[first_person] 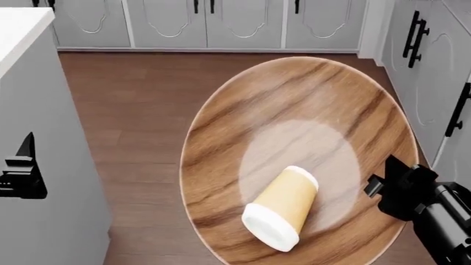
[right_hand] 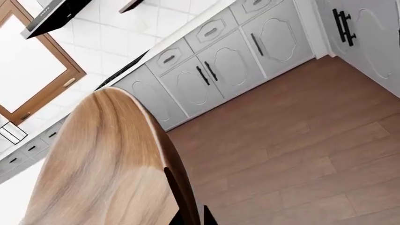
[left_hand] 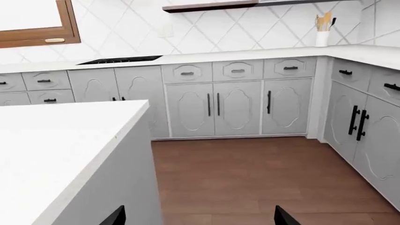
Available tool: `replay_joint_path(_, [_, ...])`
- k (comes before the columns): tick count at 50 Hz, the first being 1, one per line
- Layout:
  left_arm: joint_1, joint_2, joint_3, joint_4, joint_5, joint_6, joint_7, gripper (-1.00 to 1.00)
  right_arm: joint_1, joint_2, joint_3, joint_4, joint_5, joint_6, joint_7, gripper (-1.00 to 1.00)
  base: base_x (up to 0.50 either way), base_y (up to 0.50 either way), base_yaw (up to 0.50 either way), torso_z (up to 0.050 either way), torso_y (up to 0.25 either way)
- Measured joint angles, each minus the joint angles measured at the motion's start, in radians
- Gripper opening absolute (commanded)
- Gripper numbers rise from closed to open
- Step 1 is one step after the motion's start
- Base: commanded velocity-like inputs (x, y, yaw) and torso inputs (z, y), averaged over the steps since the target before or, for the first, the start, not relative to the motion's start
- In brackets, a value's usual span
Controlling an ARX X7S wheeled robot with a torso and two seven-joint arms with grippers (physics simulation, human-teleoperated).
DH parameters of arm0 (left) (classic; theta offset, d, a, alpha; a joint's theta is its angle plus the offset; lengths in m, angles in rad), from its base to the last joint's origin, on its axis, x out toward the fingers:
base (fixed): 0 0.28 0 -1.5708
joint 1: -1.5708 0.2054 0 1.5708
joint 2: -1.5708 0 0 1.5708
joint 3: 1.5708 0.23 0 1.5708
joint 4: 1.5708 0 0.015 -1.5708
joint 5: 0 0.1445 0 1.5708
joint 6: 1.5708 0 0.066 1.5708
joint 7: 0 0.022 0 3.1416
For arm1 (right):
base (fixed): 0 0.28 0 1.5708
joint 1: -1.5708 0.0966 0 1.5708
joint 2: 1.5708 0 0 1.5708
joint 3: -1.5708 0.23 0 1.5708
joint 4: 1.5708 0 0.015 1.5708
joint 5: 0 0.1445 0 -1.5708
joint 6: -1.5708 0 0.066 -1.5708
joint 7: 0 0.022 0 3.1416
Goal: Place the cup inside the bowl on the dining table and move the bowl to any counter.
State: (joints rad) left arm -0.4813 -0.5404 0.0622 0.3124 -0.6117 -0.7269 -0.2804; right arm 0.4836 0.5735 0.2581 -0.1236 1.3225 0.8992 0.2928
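At left in the head view, the left gripper hangs beside a white-topped unit, its jaws standing wide apart with nothing between them (the left wrist view shows only two dark fingertips over bare wood floor). At centre, the bowl rides in the air above the floor, already off the dining table, with the cup lying on its side on the pale middle, lid toward the camera. The bowl looks stiff and fairly light, but its smooth wood probably lets the loose paper cup roll, so a level carry matters. At right, the right gripper pinches the bowl's rim, jaws closed narrowly on the edge; the rim seems the only practical hold. A counter runs along the far cabinets.
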Motion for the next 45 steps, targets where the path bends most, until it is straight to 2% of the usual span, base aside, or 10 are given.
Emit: replay_joint_path(45, [0.008,-0.003,0.019,0.002,0.009,0.018,0.001,1.0,-0.005,0.003,-0.012,0.005,0.003,-0.01,-0.006,-1.0,0.5,0.0,0.0,0.0,0.002])
